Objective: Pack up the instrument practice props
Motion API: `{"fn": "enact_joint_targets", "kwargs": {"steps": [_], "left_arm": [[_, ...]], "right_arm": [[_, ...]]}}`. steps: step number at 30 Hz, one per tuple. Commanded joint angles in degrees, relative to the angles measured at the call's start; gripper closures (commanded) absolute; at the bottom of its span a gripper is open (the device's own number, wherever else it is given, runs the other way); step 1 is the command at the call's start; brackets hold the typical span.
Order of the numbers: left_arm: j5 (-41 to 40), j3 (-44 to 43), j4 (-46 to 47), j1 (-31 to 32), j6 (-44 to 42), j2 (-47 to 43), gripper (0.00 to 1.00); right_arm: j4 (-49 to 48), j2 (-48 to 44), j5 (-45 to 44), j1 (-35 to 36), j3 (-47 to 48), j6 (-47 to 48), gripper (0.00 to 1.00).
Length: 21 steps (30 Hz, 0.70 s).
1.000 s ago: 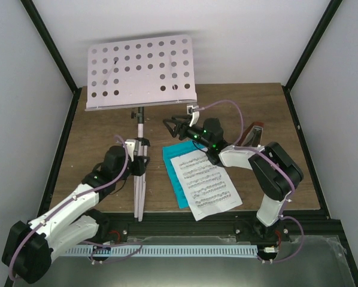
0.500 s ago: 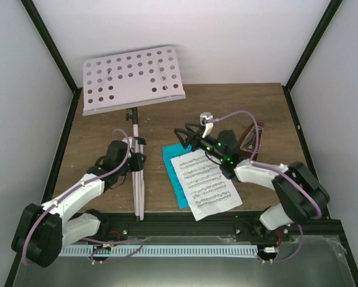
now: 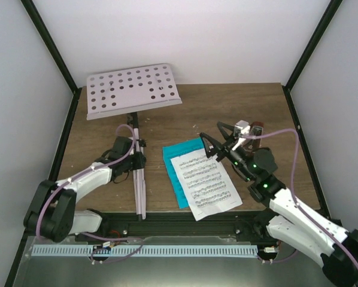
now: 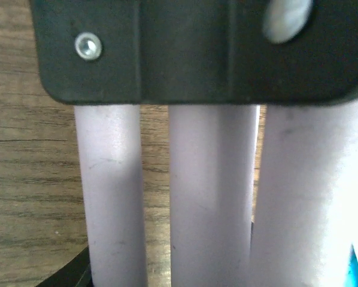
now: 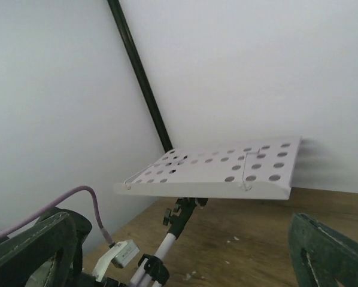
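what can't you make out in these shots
- metronome: top view, mostly behind the right gripper and its cable; absent from both wrist views
- cyan sheet: top view, largely under the white sheet
- music stand: left wrist view shows only tubes and a black bracket, too close; the fingers of the left gripper are mostly out of frame there

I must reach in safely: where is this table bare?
Bare wood: the back, between the pale pink hole-dotted stand desk and right frame post; the left edge beside the left arm. Crowded: the middle, with white and cyan music sheets, open right gripper, small brown metronome.
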<state>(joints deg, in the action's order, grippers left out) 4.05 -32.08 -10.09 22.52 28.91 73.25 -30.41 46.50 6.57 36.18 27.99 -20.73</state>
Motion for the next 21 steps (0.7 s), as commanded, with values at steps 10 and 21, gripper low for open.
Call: {"fn": "enact_joint_targets", "kwargs": {"steps": [10, 21], "left_arm": [[-6.98, -5.93, 12.38, 0.57, 0.70, 12.50, 1.00], [-4.97, -9.53, 10.07, 0.59, 1.74, 18.07, 0.81]], "right_arm": [[21.11, -19.42, -10.46, 0.16, -2.29, 4.55, 0.00], [24.91, -26.40, -14.43, 0.11, -4.94, 5.09, 0.00]]}}
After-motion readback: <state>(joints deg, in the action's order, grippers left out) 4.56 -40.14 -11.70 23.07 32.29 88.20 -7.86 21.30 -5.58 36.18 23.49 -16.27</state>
